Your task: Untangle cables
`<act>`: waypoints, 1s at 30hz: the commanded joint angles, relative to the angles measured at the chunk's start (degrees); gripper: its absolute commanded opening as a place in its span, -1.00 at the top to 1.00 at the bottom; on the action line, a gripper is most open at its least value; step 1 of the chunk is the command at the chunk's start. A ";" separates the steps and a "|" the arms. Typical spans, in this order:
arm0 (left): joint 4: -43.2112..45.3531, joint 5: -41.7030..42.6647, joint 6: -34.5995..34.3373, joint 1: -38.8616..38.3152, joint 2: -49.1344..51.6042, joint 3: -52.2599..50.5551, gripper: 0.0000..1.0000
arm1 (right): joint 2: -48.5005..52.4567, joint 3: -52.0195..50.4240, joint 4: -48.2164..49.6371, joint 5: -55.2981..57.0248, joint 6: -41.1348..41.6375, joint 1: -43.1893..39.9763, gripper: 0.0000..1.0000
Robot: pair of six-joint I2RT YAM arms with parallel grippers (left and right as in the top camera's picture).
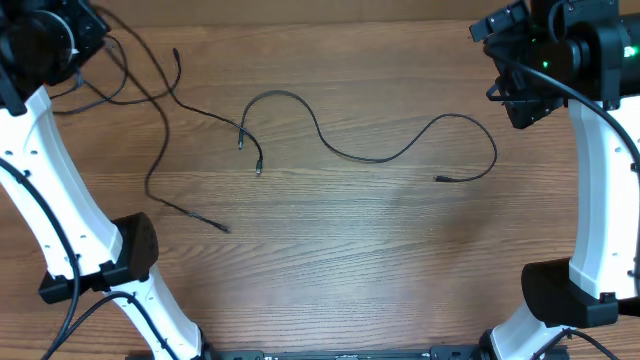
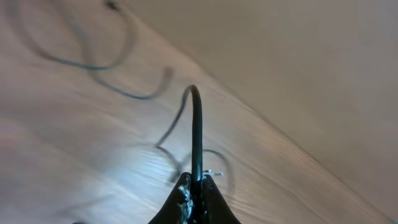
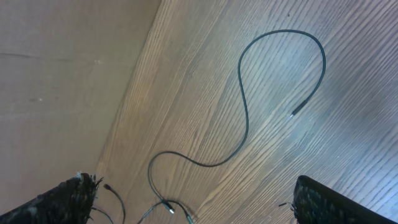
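Overhead showing thin black cables (image 1: 375,160) snaking in loose curves across pale wood-grain surface (image 1: 350,270), small plug ends lying centre and left. Left wrist alone revealing left pincer (image 2: 194,186) pinching together on one cable, which is arching upward. Right pincer (image 3: 191,186) gaping wide, holding nothing, hovering above looped cable.

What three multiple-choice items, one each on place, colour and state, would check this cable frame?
1. Where does the long cable lie?
A. mid-table
B. across the right arm's base
C. hanging off the front edge

2. What colour is it?
A. white
B. black
C. red

3. How is the left pincer?
A. open and empty
B. shut on a thin cable
C. out of every view

Key: A, it snakes across the middle of the table; B, it looks black against the wood; B, the left wrist view shows its tips pinching the cord.
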 commanded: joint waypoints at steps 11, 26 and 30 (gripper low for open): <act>12.11 -9.16 0.37 12.57 5.51 -19.19 0.92 | -1.90 0.20 0.07 0.79 -1.11 0.04 -1.00; 25.24 -16.83 5.73 22.36 19.21 -22.69 0.91 | -1.90 0.20 0.07 0.79 -1.11 0.04 -1.00; 25.29 -16.83 5.70 24.74 23.10 -22.69 0.91 | -1.90 0.20 0.07 0.79 -1.11 0.04 -1.00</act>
